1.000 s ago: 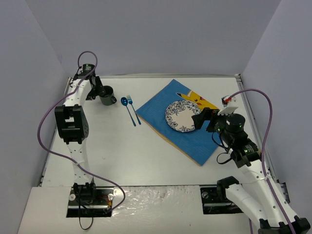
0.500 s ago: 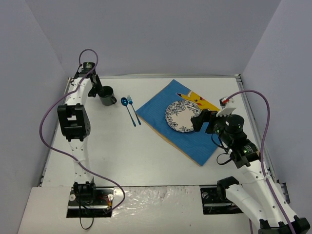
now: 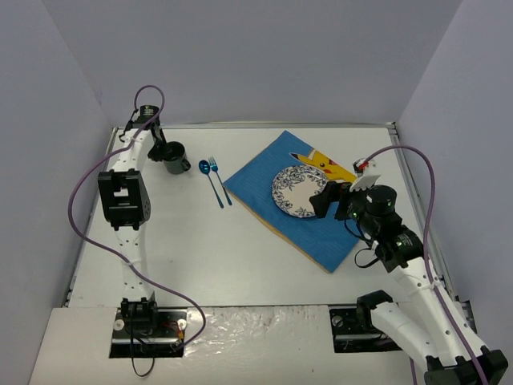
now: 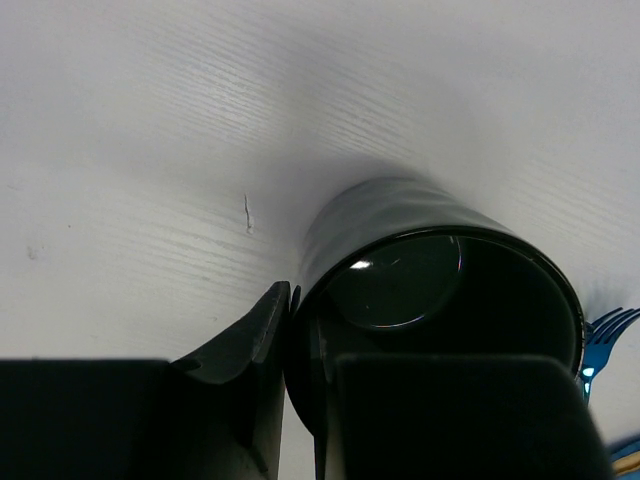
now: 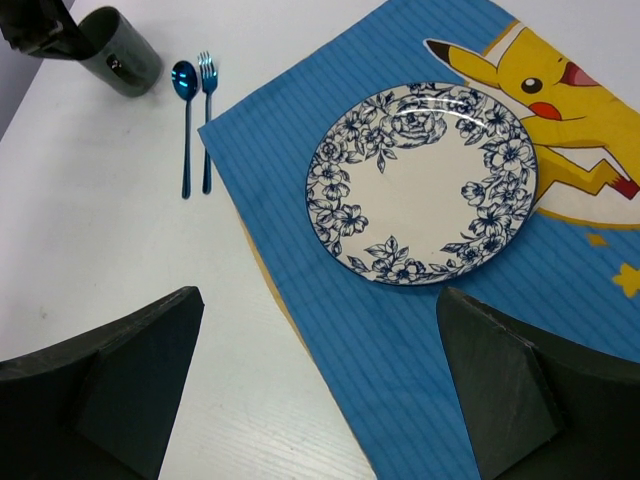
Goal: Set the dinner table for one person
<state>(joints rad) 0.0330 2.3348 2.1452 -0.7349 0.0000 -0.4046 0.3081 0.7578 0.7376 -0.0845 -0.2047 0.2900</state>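
1. The dinner table (image 3: 240, 257) takes up the middle of the top view. The blue Pikachu placemat (image 3: 256, 188) lies at about two o'clock from its middle, and a floral plate (image 3: 295, 191) rests on it.
2. The dark mug (image 3: 174, 156) stands upright in the table's far-left corner, between nine and ten o'clock from the plate and well apart from it. I judge the next carry to run towards three or four o'clock.
3. A blue spoon (image 3: 210, 178) and blue fork (image 3: 220, 183) lie side by side between the mug and the placemat. Their long axes run eleven to five o'clock, right under that path, so the mug needs lifting clear first.
4. The left gripper (image 4: 300, 320) is the one at the mug. It pinches the near wall, with the outer finger (image 4: 262, 330) against the outside and the other finger down inside the rim.
5. The right gripper (image 3: 329, 197) hovers at the plate's three o'clock edge, its jaws spread wide and holding nothing.
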